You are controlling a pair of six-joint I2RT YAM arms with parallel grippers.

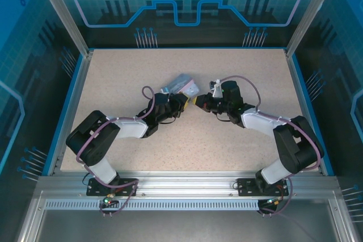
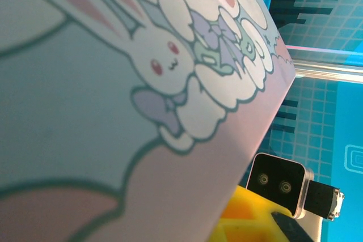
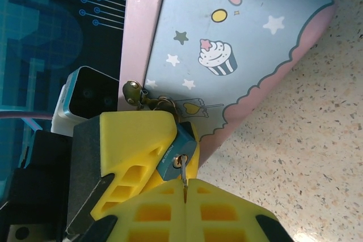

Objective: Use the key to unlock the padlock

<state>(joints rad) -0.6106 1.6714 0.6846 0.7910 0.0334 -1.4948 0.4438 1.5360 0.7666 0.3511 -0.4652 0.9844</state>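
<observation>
speckled beige table [image 1: 238, 66] inside a booth with glowing blue walls [image 1: 187, 4], that's the overhead shot. both my arms reach in toward the middle. my left claw [image 1: 179, 103] and right claw [image 1: 199, 103] are nose to nose there. the pale blue tin [image 1: 180, 83] sits tilted just behind the left one.

left wrist view: the tin's face is right up against the lens, with a white cartoon bunny and a lilac border. the bottom right corner has a white camera block [image 2: 279, 182] with two lenses, sitting above a lump of yellow finger. can't tell whose finger that is.

right wrist view is the good one. it's looking at the tin's side with the cupcake and stars, and the table shows past its corner. the padlock [image 3: 179, 150] hangs by a little brass clasp [image 3: 133, 90] at the tin's edge. my left claw has it pinched between its yellow fingers [image 3: 133, 145]. my right claw is clamped tight on the key [image 3: 184, 175]. the blade sticks out between the fingertips and its tip sits in the keyhole.
</observation>
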